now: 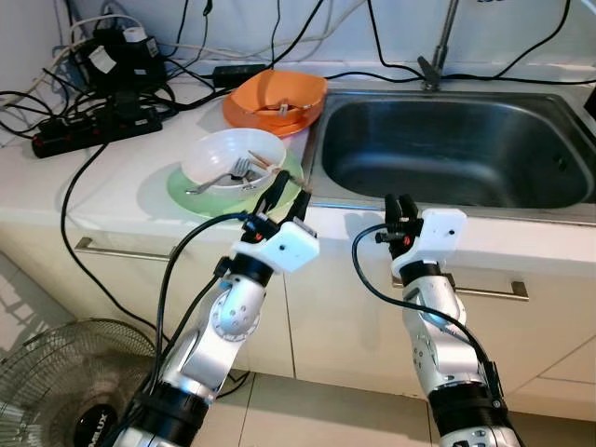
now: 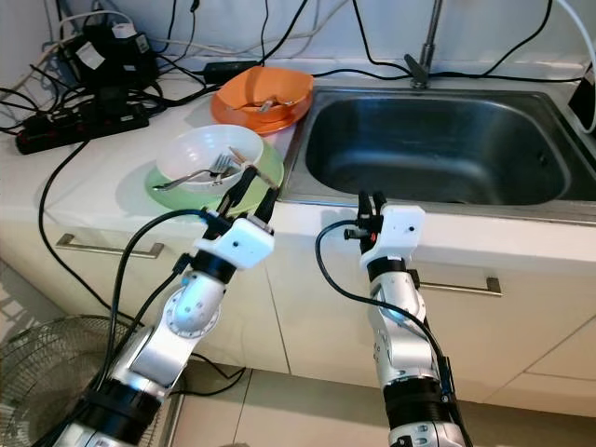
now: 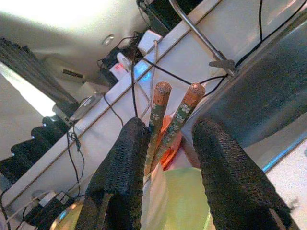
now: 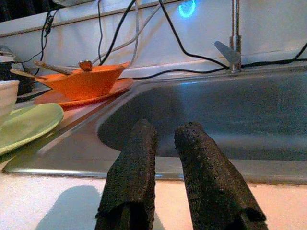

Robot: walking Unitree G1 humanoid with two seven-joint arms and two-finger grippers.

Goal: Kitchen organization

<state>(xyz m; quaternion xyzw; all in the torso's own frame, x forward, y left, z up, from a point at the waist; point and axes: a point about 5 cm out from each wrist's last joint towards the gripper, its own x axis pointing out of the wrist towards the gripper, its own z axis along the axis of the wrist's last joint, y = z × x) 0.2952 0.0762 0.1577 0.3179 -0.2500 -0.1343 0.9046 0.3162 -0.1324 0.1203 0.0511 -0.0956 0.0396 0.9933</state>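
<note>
Left gripper [image 3: 165, 158] hovering at the counter edge, fingers parted around two chopsticks [image 3: 168, 112] but not visibly clamping. Just beyond: white bowl [image 1: 233, 158] on green plate [image 1: 182, 191], holding a fork [image 1: 228, 174]. Risking chopsticks slipping or tipping the bowl. Right gripper [image 4: 163, 158] idling near the sink [image 1: 447, 140], fingers nearly together, empty.

This is a home kitchen: a steel sink [image 1: 447, 149] with a tap [image 1: 438, 56], white counter [image 1: 112, 186], used bowls [image 1: 233, 158] and drawer fronts [image 1: 503, 307].
</note>
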